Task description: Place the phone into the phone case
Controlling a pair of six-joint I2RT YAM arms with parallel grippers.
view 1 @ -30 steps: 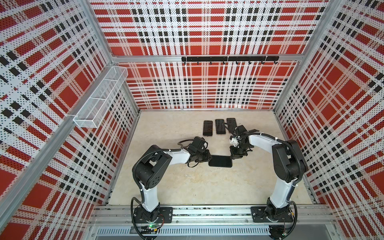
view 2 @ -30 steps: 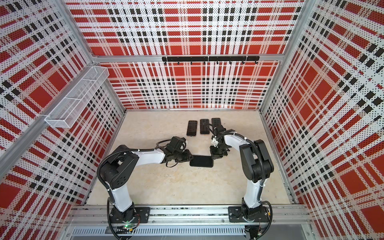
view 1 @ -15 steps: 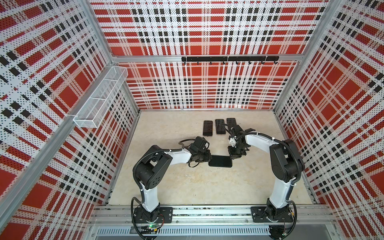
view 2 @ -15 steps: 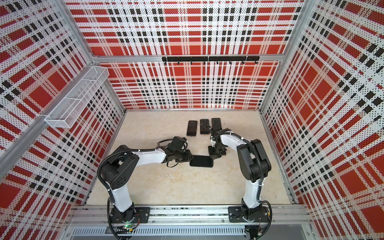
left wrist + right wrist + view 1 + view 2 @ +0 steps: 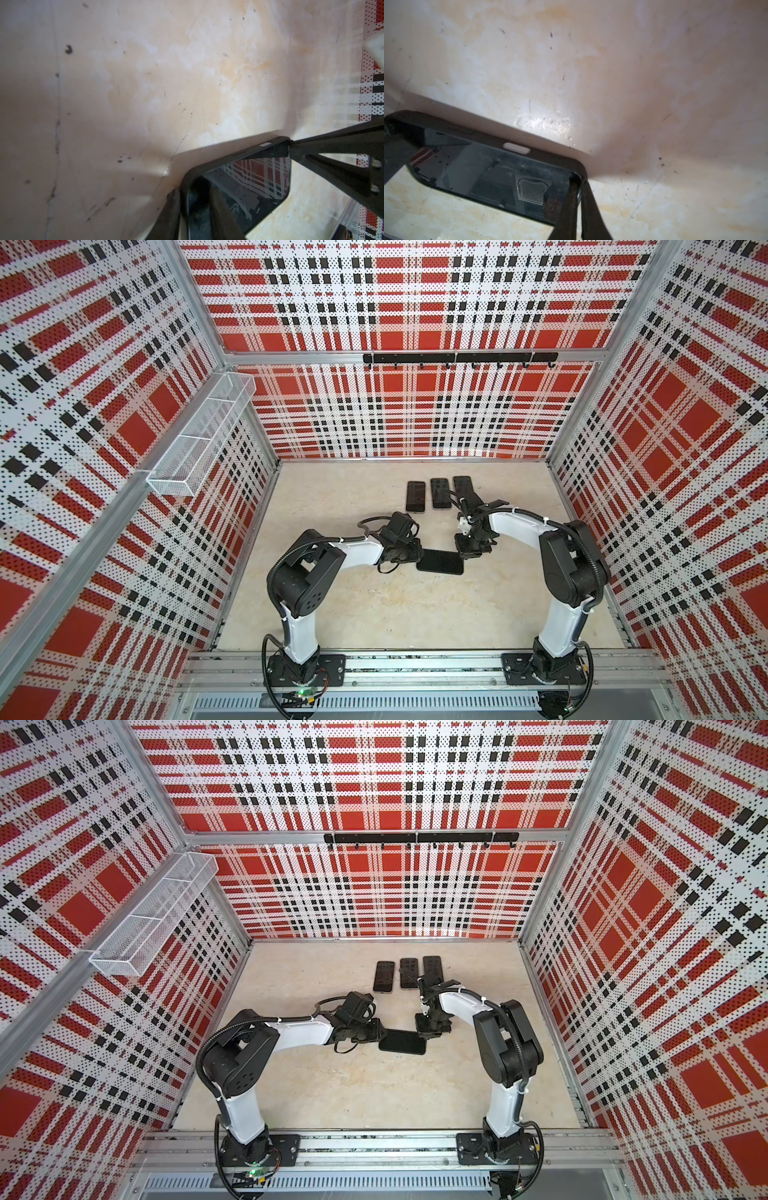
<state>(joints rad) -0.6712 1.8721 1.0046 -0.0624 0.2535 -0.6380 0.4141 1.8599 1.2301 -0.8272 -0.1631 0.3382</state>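
Now, glossy phone (image 5: 259, 187) in matte round-cornered phone case (image 5: 234, 158), left pincer (image 5: 417, 556) pinching its rim, right pincer (image 5: 578, 182) closed, pressing corner.

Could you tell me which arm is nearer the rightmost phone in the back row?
Right. The right arm overlaps the rightmost phone's near end; the left arm lies farther left, at the phone case.

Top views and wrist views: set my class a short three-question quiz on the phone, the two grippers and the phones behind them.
1. True or false: the left gripper and the right gripper meet the phone at opposite ends.
2. How many phones form the back row? A two, B three, C five.
3. Fill in: the phone's screen faces ___.
Key: 1 true; 2 B; 3 up.
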